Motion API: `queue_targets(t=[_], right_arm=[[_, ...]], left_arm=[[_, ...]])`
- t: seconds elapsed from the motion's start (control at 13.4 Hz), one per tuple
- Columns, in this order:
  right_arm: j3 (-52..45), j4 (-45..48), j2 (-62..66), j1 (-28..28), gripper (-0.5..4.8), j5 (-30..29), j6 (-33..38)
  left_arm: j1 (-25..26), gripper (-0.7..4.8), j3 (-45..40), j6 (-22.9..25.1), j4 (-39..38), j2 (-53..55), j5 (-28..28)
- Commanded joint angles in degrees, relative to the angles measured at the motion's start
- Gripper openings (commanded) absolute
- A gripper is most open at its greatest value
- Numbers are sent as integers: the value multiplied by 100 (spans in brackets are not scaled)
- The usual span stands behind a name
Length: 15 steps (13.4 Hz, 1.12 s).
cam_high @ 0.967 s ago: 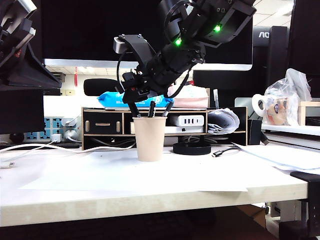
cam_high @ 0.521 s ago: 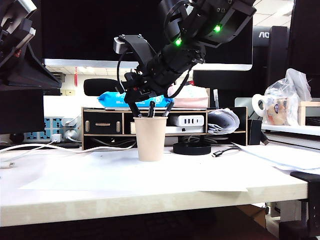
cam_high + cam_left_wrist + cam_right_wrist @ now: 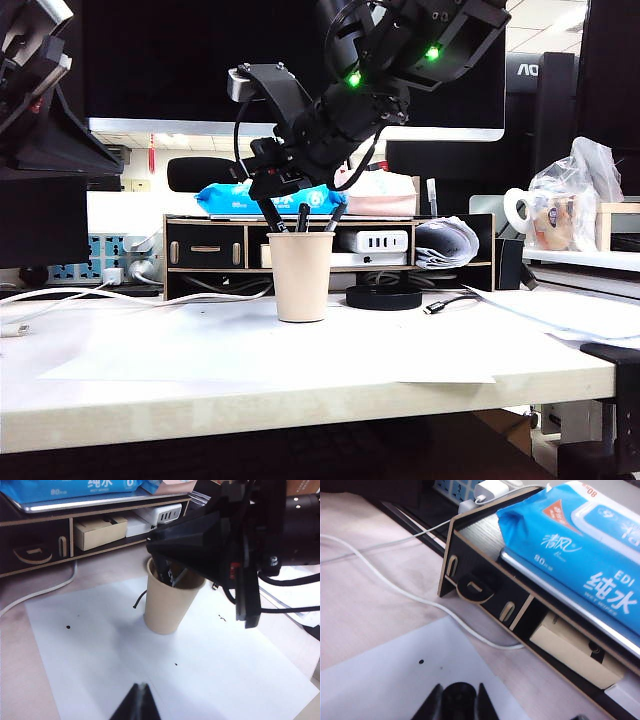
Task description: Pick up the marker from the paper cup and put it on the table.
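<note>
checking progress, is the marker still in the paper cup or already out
In. Three dark pens stand in the upright paper cup; the right hand is at the leftmost one's top. Which is the marker, cannot tell.

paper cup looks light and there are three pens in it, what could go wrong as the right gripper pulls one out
The right gripper has its fingers around one pen top above the paper cup. The pens lean against the rim, so a slanted pull may tip or drag the cup across the white sheet. The three pens stand close together, so a neighbour may be nudged or lifted too. The left gripper hangs clear of the cup.
</note>
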Motion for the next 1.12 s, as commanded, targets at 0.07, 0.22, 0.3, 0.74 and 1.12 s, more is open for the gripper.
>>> queue_targets(t=[0.07, 0.22, 0.3, 0.74, 1.12], right_arm=[[42, 92, -66, -2, 41, 39, 26], [42, 79, -140, -2, 41, 39, 52], [42, 79, -168, -2, 41, 39, 57], [44, 107, -442, -7, 41, 33, 98], [52, 398, -726, -4, 41, -11, 289]], left_arm=[[-2, -3, 31, 46, 87, -13, -7], [-2, -3, 31, 44, 87, -15, -9], [-2, -3, 31, 44, 87, -15, -9], [-2, -3, 31, 44, 87, -15, -17], [-2, -3, 31, 44, 85, -13, -17]])
